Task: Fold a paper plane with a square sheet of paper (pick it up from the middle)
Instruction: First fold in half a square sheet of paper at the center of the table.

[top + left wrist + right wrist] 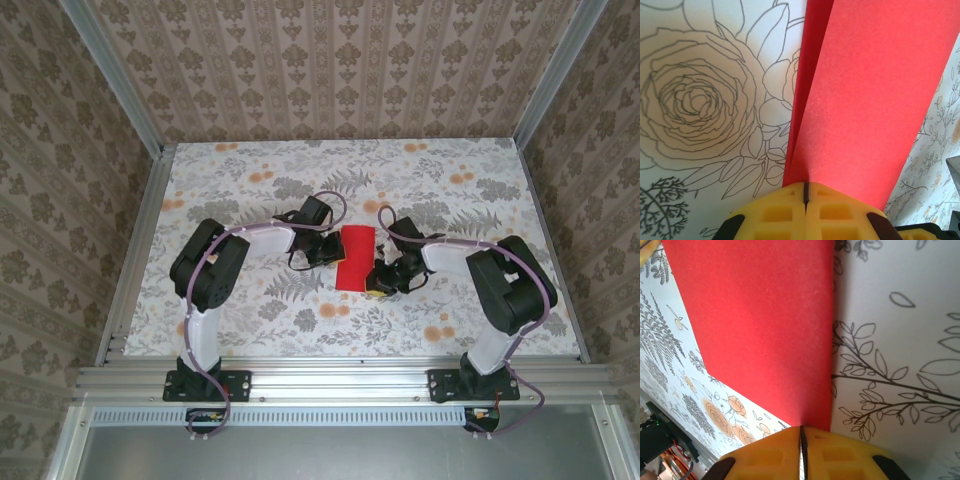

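Floral table (250, 180) holds red paper (355, 258) at its middle. With jaws closed, the left gripper (805, 194) and right gripper (801, 434) are at its side edges.

Floral-printed table (300, 170) is showing a red sheet of paper (354, 258) over its middle.
The sheet is sitting doubled into a narrow rectangle, long edges running front to back; whether it is touching the surface is unclear.
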Controlling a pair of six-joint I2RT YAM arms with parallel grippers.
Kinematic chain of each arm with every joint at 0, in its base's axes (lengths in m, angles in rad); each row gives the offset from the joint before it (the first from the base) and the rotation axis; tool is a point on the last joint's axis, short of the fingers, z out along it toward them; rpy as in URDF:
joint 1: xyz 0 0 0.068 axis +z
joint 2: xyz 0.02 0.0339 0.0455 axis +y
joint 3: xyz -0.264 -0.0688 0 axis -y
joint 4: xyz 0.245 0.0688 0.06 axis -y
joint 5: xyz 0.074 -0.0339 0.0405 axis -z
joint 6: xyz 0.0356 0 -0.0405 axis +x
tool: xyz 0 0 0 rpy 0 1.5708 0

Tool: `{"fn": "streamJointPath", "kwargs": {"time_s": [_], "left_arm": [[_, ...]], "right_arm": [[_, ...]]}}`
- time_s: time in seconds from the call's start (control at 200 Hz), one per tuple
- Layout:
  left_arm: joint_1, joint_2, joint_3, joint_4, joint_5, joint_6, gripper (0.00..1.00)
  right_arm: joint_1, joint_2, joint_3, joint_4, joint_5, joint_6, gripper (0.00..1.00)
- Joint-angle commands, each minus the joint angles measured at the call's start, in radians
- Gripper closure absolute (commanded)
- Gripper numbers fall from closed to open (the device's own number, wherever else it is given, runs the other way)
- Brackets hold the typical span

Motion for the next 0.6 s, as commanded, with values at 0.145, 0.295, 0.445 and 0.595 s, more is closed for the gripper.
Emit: {"fn": "streamJointPath", "kwargs": {"time_s": [0.145, 0.295, 0.445, 0.595], "left_arm": [[-0.006, -0.062, -0.015, -0.158, -0.038, 0.028, 0.93], [-0.001, -0.121, 0.013, -0.107, 0.015, 0.022, 0.82], [-0.013, -0.119, -0.040, 0.027, 0.064, -0.036, 0.77], [-0.023, -0.076, -0.111, 0.119, 0.086, -0.101, 0.79]], "right_arm": [[0.035, 0.059, 0.045, -0.065, -0.002, -0.036, 0.88], [0.049, 0.071, 0.058, -0.039, -0.053, -0.024, 0.88], [0.050, 0.072, 0.059, 0.052, -0.101, 0.046, 0.88], [0.050, 0.068, 0.056, 0.194, -0.147, 0.150, 0.88]]}}
